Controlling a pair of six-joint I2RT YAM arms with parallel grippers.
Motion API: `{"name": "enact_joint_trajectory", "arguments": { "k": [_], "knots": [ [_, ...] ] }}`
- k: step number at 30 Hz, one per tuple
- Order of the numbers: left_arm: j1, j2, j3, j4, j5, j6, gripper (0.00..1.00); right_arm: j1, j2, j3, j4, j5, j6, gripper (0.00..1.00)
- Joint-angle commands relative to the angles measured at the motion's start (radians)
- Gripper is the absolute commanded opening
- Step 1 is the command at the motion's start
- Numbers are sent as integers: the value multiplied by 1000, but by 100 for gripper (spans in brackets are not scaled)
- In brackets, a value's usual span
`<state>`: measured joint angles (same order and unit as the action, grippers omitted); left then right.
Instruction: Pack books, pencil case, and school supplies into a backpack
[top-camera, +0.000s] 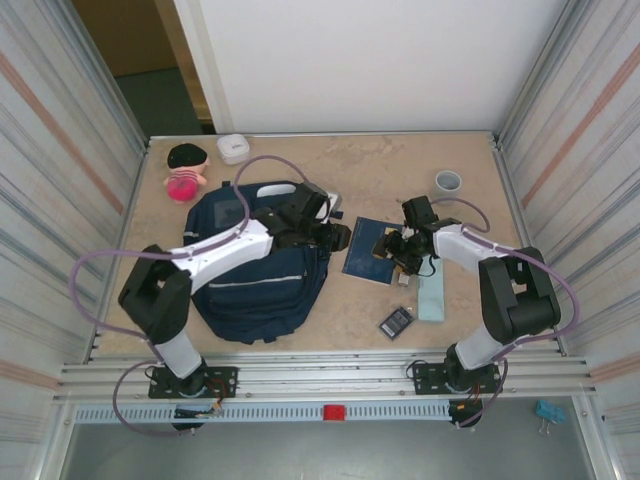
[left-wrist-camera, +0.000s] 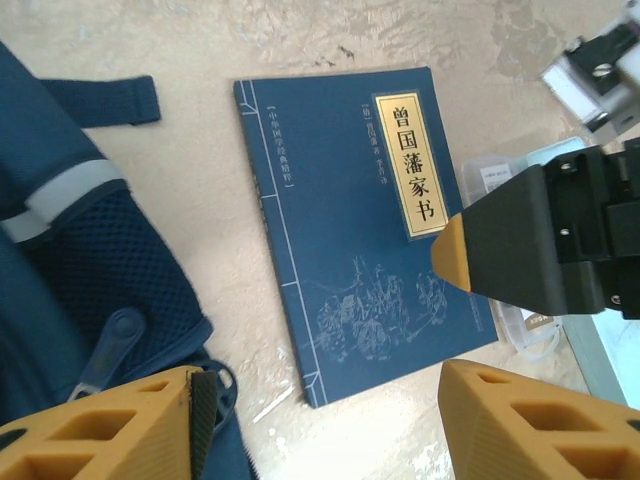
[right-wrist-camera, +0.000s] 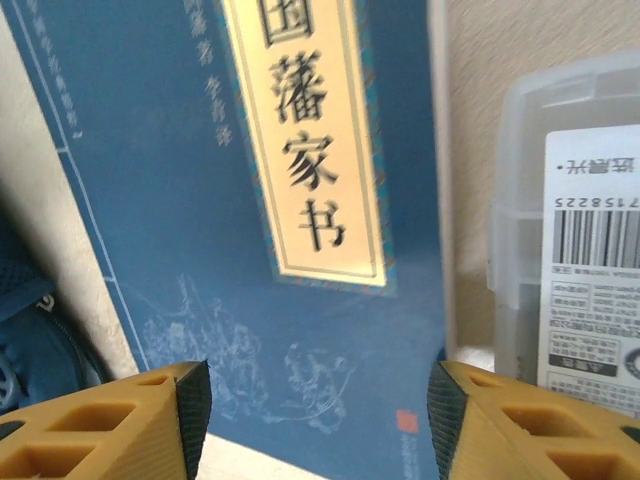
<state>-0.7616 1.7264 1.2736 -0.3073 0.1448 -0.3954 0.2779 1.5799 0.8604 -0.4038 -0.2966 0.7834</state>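
The thin navy book with a yellow title label (top-camera: 371, 252) lies flat on the mottled beige tabletop (top-camera: 380, 170), which is walled by ribbed metal panels (top-camera: 60, 150). Left of the book is the big navy backpack (top-camera: 255, 270). My left gripper (left-wrist-camera: 320, 400) hangs at the book's left edge, fingers spread and empty. My right gripper (right-wrist-camera: 318, 385) hovers low over the book's cover, also apart and holding nothing. Its wrist view shows a barcode on the clear plastic box (right-wrist-camera: 570, 250) just beside the book. A pale teal pencil case (top-camera: 431, 297) and a dark grey gridded rectangle (top-camera: 396, 322) lie nearer than the book.
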Motion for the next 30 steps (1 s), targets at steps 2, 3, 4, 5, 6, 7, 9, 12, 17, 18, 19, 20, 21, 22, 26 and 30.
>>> {"name": "enact_joint_trajectory", "arguments": {
  "k": [2,3,4,5,6,7,9,12,17,18,19,20,21,22,26,30],
  "knots": [
    [-16,114,80,-8,73,-74,62,-26,41,-35,-54,93,-57,58],
    [-19,139,94,-10,72,-81,62,-25,46,-30,-55,87,-61,58],
    [-19,158,104,-10,69,-92,62,-22,52,-28,-55,84,-61,58],
    [-19,184,114,-7,67,-103,62,-19,57,-21,-58,85,-64,58],
    [-19,207,129,-8,63,-111,62,-12,61,-12,-65,92,-67,58],
    [-20,228,145,-17,60,-116,62,-5,66,-5,-72,100,-68,58],
    [-19,271,181,-37,44,-118,62,4,74,4,-81,110,-74,55],
    [-18,318,208,-46,24,-127,63,6,84,8,-91,124,-77,51],
    [-18,396,232,-35,40,-141,63,15,96,12,-99,122,-87,45],
    [-18,409,237,-31,51,-144,63,22,99,15,-104,127,-90,44],
    [-17,416,237,-21,63,-147,63,30,102,21,-110,134,-93,44],
    [-18,424,237,-8,81,-152,63,38,105,26,-118,143,-95,43],
    [-17,428,239,0,100,-154,62,44,107,29,-124,150,-98,43],
    [-18,432,238,14,127,-154,62,47,110,31,-130,153,-99,42],
    [-18,395,205,90,224,-173,62,52,118,29,-128,148,-103,39],
    [-18,318,125,195,303,-213,62,52,131,40,-117,102,-120,37]
  ]
}}
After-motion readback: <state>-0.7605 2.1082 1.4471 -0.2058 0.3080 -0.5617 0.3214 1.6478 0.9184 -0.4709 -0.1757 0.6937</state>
